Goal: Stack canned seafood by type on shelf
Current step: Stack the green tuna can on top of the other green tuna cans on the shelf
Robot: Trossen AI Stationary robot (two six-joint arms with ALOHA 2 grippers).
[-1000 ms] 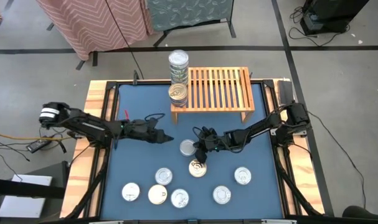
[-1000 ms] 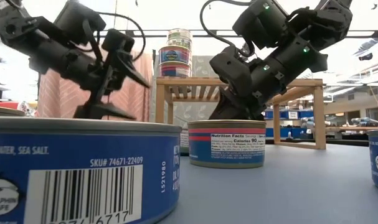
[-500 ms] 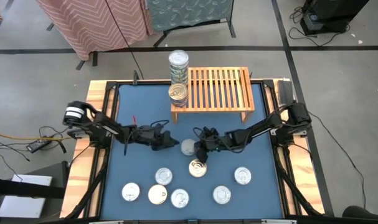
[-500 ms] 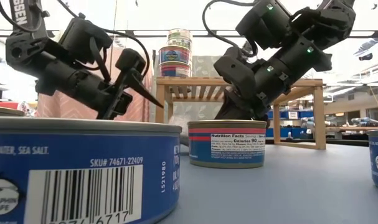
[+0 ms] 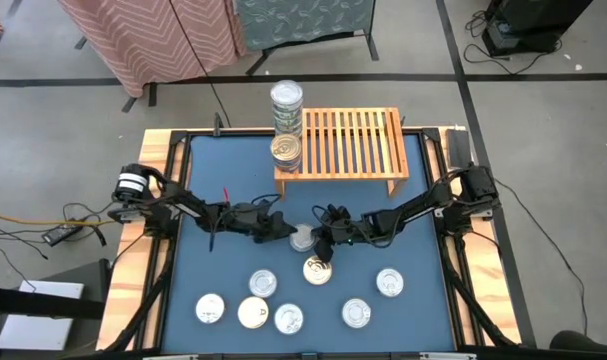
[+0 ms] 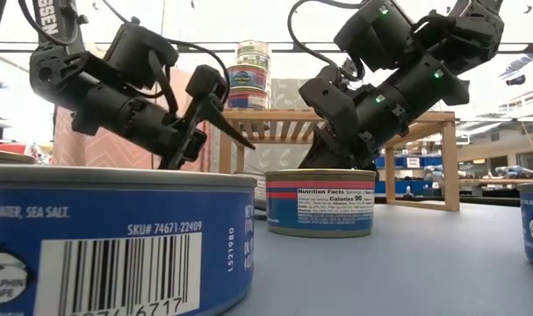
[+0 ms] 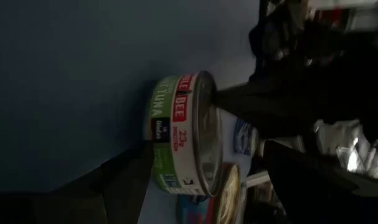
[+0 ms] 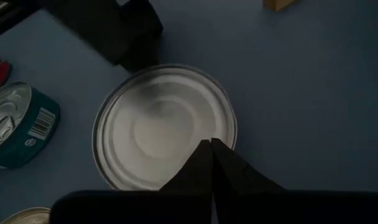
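A silver-topped tin [image 5: 301, 237] with a green, white and red label [image 7: 176, 134] stands flat on the blue table, in front of the light-wood shelf [image 5: 343, 145]. My right gripper [image 5: 317, 240] is shut, with its tips over the tin's lid. My left gripper [image 5: 280, 227] is open, lies nearly level at the tin's left side, and has the tin just ahead of its fingers. A tall stack of tins [image 5: 286, 105] and a lower stack of two stand at the shelf's left end. My right gripper rests its shut fingertips [image 8: 211, 149] on the tin's lid [image 8: 176, 134], between the lid's middle and its rim. The fingers slant down from the table's right. The tin stays flat on the table. Whether my left gripper's fingers touch the tin's side, I cannot tell.
Several loose tins lie toward the near edge, among them a gold-topped tin [image 5: 317, 270] just in front of my right gripper and silver-topped tins [image 5: 263, 284] [image 5: 389, 282]. A blue-labelled tin [image 6: 117, 237] stands close to the low camera. Wooden rails [image 5: 153, 250] frame the table.
My left gripper has travelled toward the table's right and downward, up to the silver-topped tin, while rolling at the wrist and staying open. My right gripper and the tin have kept still.
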